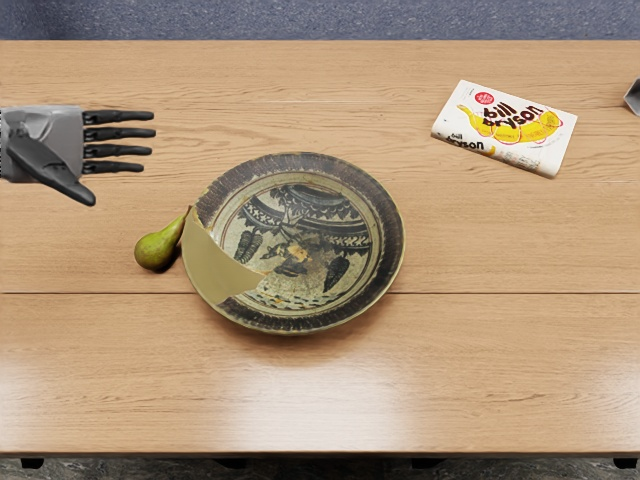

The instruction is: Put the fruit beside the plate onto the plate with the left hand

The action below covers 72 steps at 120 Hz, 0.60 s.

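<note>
A green pear [158, 247] lies on the table just left of a round patterned plate [385, 235], its stem end touching the plate's left rim. A plain tan patch covers the lower-left part of the plate's rim and inside. My left hand [95, 150] hovers at the far left, above and to the left of the pear, fingers stretched flat toward the right and thumb pointing down-right. It holds nothing. At the right edge only a small grey bit [632, 96] shows.
A white and yellow book [504, 127] lies at the back right of the wooden table. The table's front edge runs along the bottom of the view.
</note>
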### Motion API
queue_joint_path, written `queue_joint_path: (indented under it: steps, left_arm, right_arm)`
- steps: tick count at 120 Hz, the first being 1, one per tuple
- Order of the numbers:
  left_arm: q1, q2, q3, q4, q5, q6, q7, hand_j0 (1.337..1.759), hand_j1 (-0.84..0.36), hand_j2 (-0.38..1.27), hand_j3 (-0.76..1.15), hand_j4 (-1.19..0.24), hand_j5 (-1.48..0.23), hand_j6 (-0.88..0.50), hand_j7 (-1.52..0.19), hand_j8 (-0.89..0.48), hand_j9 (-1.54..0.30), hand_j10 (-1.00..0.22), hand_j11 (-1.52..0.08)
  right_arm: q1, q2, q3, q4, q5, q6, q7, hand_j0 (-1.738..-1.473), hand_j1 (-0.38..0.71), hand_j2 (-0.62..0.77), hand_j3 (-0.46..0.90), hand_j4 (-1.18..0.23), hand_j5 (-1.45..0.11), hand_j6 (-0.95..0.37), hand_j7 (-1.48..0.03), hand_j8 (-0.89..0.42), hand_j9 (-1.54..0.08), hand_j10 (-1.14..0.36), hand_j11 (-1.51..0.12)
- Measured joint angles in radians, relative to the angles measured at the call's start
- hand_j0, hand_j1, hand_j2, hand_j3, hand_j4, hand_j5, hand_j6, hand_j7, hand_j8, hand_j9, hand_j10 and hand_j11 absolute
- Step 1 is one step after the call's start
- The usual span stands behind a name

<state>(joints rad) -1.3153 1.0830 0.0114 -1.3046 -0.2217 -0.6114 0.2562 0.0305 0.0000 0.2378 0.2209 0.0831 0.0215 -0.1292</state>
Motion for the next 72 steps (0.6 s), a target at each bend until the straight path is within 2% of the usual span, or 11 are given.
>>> queue_joint_path:
  steps: [18, 34, 54, 72]
  left_arm:
    - [-0.005, -0.001, 0.000, -0.008, 0.001, 0.000, 0.001, 1.658, 0.35, 0.00, 0.00, 0.00, 0.00, 0.00, 0.00, 0.00, 0.00, 0.00, 0.00]
    - [-0.047, -0.023, -0.002, -0.008, 0.037, 0.000, 0.001, 1.658, 0.35, 0.00, 0.00, 0.00, 0.00, 0.00, 0.00, 0.00, 0.00, 0.00, 0.00]
    - [-0.064, -0.077, -0.011, -0.010, 0.172, 0.000, 0.002, 1.658, 0.35, 0.00, 0.00, 0.00, 0.00, 0.00, 0.00, 0.00, 0.00, 0.00, 0.00]
    - [-0.107, -0.062, -0.019, -0.026, 0.336, 0.000, 0.004, 1.658, 0.35, 0.00, 0.00, 0.00, 0.00, 0.00, 0.00, 0.00, 0.00, 0.00, 0.00]
  right_arm:
    - [0.000, 0.000, -0.005, 0.001, -0.002, 0.000, 0.000, -1.658, -0.32, -0.01, 0.00, -0.03, -0.03, -0.03, -0.03, -0.03, -0.03, -0.03, -0.03]
    - [0.000, 0.000, -0.005, 0.001, -0.003, 0.000, 0.001, -1.658, -0.32, -0.01, 0.00, -0.03, -0.03, -0.03, -0.03, -0.03, -0.03, -0.03, -0.03]
    - [0.001, 0.000, -0.005, 0.001, -0.003, 0.000, 0.002, -1.658, -0.32, -0.01, 0.00, -0.03, -0.03, -0.03, -0.03, -0.03, -0.03, -0.03, -0.03]
    - [0.001, 0.000, -0.005, 0.001, -0.004, 0.000, 0.002, -1.658, -0.32, -0.01, 0.00, -0.03, -0.03, -0.03, -0.03, -0.03, -0.03, -0.03, -0.03]
